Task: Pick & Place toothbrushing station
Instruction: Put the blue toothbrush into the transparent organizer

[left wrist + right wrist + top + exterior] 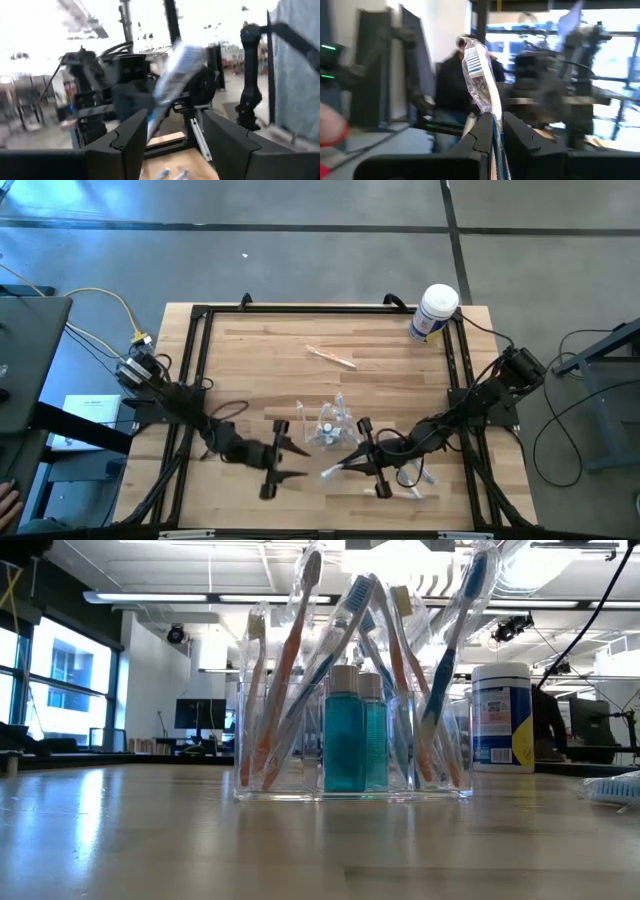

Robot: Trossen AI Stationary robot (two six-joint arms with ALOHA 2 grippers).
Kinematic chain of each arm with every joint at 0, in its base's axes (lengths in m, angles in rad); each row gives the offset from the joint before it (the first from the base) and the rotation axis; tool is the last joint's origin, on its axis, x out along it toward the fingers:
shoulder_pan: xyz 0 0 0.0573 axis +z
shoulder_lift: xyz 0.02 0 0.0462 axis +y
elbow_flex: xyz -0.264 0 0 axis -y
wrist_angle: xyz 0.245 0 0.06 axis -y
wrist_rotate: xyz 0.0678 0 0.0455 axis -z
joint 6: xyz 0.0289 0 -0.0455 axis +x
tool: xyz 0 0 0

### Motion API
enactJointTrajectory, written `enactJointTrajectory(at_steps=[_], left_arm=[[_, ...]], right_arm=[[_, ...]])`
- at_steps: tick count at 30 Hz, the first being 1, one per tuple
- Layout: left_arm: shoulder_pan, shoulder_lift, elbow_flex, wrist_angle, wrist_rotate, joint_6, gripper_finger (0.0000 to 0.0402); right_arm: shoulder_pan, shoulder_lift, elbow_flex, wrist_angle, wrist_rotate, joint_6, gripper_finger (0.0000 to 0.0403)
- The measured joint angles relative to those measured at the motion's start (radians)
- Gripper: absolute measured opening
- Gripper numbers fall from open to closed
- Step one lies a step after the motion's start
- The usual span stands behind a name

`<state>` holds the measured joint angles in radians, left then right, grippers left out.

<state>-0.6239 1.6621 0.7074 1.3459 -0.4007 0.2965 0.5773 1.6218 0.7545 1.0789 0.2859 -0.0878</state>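
Note:
The toothbrushing station (328, 425), a clear plastic holder, stands on its base at the table's middle. In the low view the station (350, 785) holds several toothbrushes and two teal bottles. My right gripper (350, 463), near and right of it, is shut on a wrapped toothbrush (476, 62). My left gripper (298, 462) stands open near and left of the station, facing the right gripper. In the left wrist view that toothbrush (175, 75) shows beyond the open fingers (131, 140), apart from them. My right gripper pinches the wrapped toothbrush by its handle (489, 109) between its two fingers. The fingers come roughly level from the table's right, slanting a little upward. The brush runs along them, and its bristled head (472, 57) sticks out past the fingertips, tilted up, clear of the table.
A white tub with a blue label (433, 313) stands at the far right corner. An orange toothbrush (330, 357) lies loose toward the far side. More wrapped toothbrushes (415, 480) lie near the right arm. A black frame (200, 320) rims the table. A person (452, 75) sits beyond it.

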Motion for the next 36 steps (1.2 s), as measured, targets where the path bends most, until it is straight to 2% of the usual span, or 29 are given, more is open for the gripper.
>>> enactJointTrajectory(at_steps=[4, 8, 17, 24, 29, 36], left_arm=[[-0.014, 0.08, 0.083, -0.002, -0.085, 0.126, 0.0184], [-0.003, 0.131, 0.139, -0.002, -0.1, 0.205, 0.0184], [0.05, 0.142, 0.181, -0.004, -0.088, 0.048, 0.0184], [0.072, 0.148, 0.182, -0.015, -0.063, 0.044, 0.0184], [0.07, 0.148, 0.182, -0.013, -0.016, 0.046, 0.0184], [0.069, 0.147, 0.182, -0.014, -0.009, 0.045, 0.0174]], right_arm=[[0.001, 0.0, 0.014, -0.016, 0.034, -0.011, 0.002], [0.001, 0.0, 0.014, -0.028, 0.056, -0.013, 0.002], [-0.004, 0.002, 0.014, -0.057, 0.064, -0.014, 0.002], [-0.009, 0.002, 0.014, -0.088, 0.106, -0.014, 0.002], [-0.009, 0.002, 0.014, -0.096, 0.109, -0.014, 0.002], [-0.015, 0.002, 0.014, -0.115, 0.108, 0.003, 0.002]])
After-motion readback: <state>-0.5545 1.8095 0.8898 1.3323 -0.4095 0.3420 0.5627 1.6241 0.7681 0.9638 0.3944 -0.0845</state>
